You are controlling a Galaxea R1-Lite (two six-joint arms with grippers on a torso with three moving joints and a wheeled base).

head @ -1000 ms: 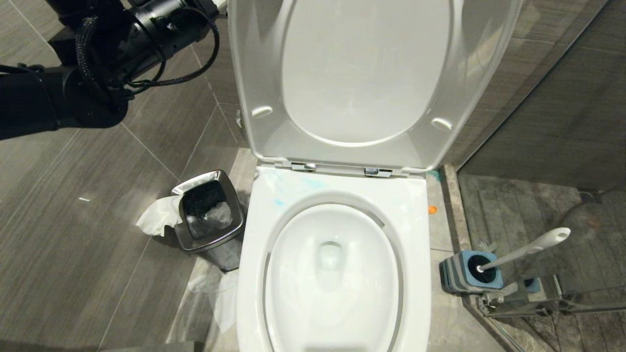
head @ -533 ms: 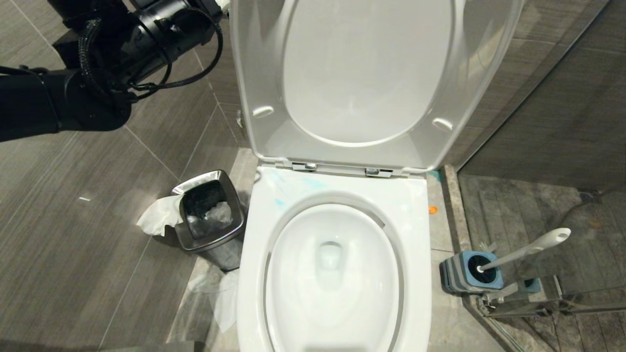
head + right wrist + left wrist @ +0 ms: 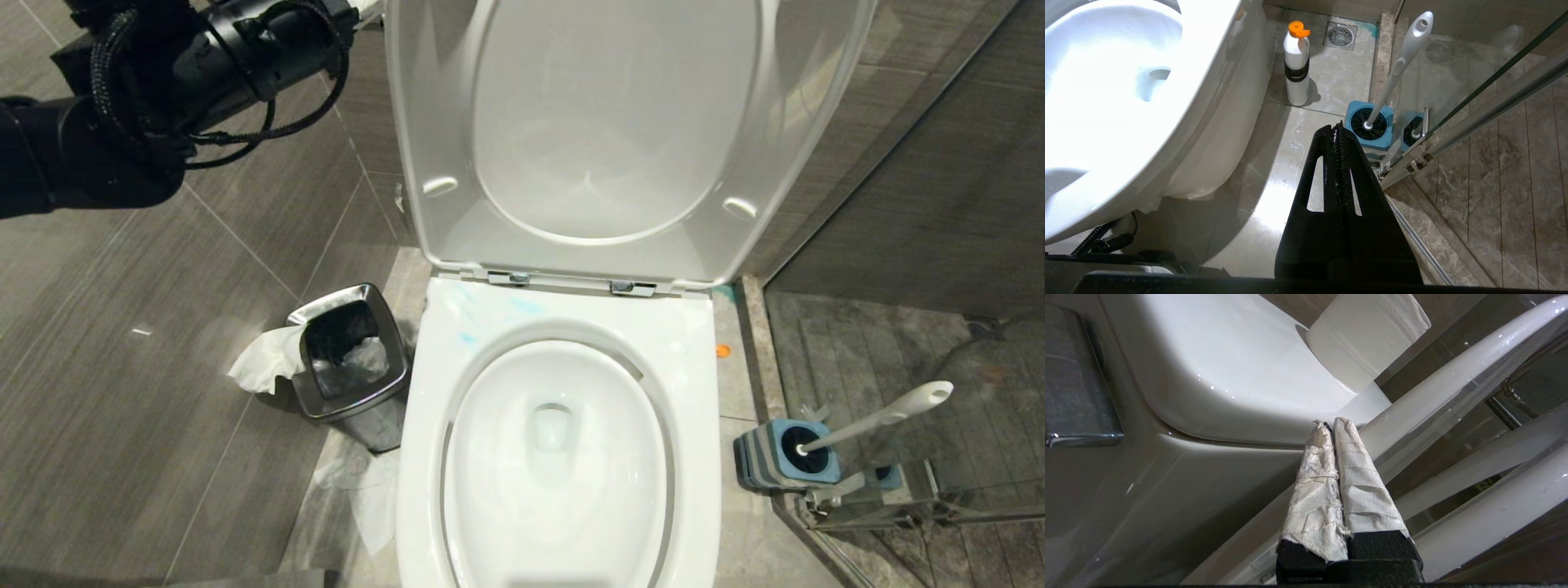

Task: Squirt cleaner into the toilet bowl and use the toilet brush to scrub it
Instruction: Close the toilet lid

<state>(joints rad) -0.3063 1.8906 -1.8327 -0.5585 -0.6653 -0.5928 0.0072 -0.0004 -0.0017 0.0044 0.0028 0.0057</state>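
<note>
Toilet bowl: the white toilet bowl (image 3: 555, 457) fills the middle of the head view, basin open, with its seat and lid (image 3: 604, 131) raised upright against the wall behind.
Cleaner: pale turquoise smears of cleaner (image 3: 498, 310) lie on the back left of the rim, just in front of the chrome hinges (image 3: 508, 278).
Bottle: a white bottle with an orange cap (image 3: 1296, 65) stands upright on the floor beside the bowl's base, near a floor drain (image 3: 1340, 36); seen in the right wrist view, with only its cap showing in the head view.
Toilet brush: the toilet brush (image 3: 886, 415) stands in its grey-and-blue holder (image 3: 785, 454) on the floor to the right of the bowl, by the glass shower partition (image 3: 1494, 77); the white handle leans away from the bowl and the black bristle head sits down in the holder.
Left gripper: the left gripper (image 3: 1331, 424) is raised at the upper left beside the lifted lid; its fingers (image 3: 1359, 477), wrapped in white paper, are pressed together with nothing between them, their tips close to the lid's edge, contact unclear.
Right gripper: the right gripper (image 3: 1337, 128) hangs low to the right of the bowl, its black fingers closed and empty, pointing toward the brush holder but apart from it.
Waste bin: a small steel waste bin (image 3: 351, 363) stands on the floor left of the bowl, with crumpled tissue (image 3: 265, 359) against its side.
</note>
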